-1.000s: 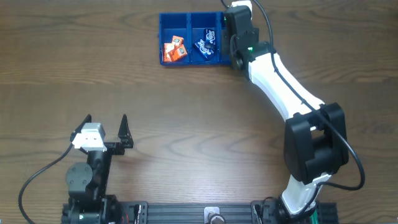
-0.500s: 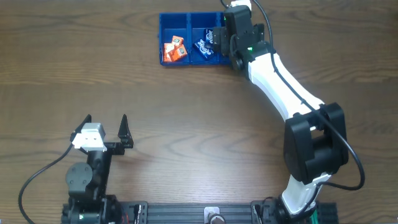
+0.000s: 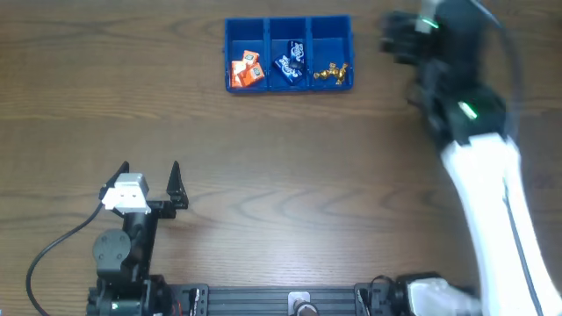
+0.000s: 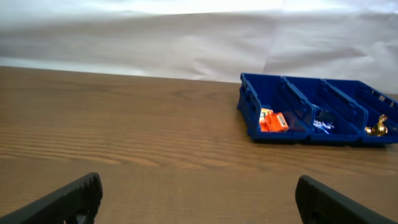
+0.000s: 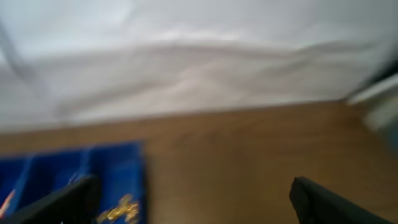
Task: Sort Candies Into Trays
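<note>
The blue three-compartment tray point(image 3: 288, 19) lies at the table's far middle. Its left bin holds orange candies point(image 3: 247, 70), the middle bin blue-wrapped candies point(image 3: 290, 60), and the right bin gold candies point(image 3: 332, 73). My right gripper point(image 3: 395, 39) hangs to the right of the tray, blurred, open with nothing between its fingers point(image 5: 194, 184); the right wrist view shows the tray point(image 5: 62, 168) and gold candies point(image 5: 121, 208) off to one side. My left gripper point(image 3: 149, 167) sits open and empty near the front left, far from the tray point(image 4: 249, 115).
Bare wooden tabletop surrounds the tray on all sides. A white backdrop point(image 4: 186, 37) stands behind the table's far edge. The right arm's white link point(image 3: 492, 202) runs down the right side of the table.
My right gripper has swung away from the tray's right bin toward the right, uncovering the gold candies there. The left arm has stayed still.
</note>
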`<state>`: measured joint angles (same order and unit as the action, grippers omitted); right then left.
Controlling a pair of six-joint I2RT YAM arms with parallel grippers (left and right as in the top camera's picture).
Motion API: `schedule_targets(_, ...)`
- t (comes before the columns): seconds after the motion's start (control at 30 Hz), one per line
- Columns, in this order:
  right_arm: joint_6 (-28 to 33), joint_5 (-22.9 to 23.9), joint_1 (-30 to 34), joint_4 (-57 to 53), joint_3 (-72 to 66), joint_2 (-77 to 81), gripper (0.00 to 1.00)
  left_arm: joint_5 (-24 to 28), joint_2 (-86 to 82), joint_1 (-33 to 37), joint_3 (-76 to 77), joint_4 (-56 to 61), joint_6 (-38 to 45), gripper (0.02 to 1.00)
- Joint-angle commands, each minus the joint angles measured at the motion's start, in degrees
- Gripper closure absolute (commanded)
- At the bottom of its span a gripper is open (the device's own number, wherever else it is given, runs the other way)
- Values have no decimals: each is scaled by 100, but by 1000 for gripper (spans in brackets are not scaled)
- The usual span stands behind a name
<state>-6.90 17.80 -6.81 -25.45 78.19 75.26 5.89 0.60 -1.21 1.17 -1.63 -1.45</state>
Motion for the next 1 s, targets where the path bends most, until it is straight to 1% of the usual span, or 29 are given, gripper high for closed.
schedule_targets(0.03, 247, -122, 485, 79, -1523, -1478, 1, 146, -39, 28, -87, -225, 20, 20)
schedule_targets(0.1, 247, -297, 623, 118, -2151, -2133, 1, 146, -39, 28, -87, -225, 20, 20)
schedule_targets(0.23, 223, -391, 656, 317, -3331, -3224, 1, 146, -39, 28, -87, -227, 20, 20)
schedule_targets(0.33, 223, -621, 656, 791, -4277, -3954, 1, 146, -39, 28, -87, -225, 20, 20)
schedule_targets(0.47, 227, -634, 656, 1556, -5296, -4865, 3, 146, -39, 28, -87, -225, 20, 20)
schedule_targets(0.57, 227, -634, 656, 2052, -5849, -5543, 1, 146, -39, 28, -87, -225, 20, 20)
schedule_targets(0.7, 227, -649, 656, 2197, -6314, -6376, 1, 146, -39, 28, -87, -225, 20, 20)
schedule_targets(0.8, 229, -938, 645, 2177, -6599, -6841, 1, 146, -39, 28, -87, -225, 20, 20)
schedule_targets(0.9, 229, -1132, 645, 2065, -6811, -7047, 1, 146, -39, 28, -87, -225, 20, 20)
schedule_targets(1.0, 229, -1217, 645, 2022, -7044, -7169, 1, 146, -39, 28, -87, -227, 20, 20)
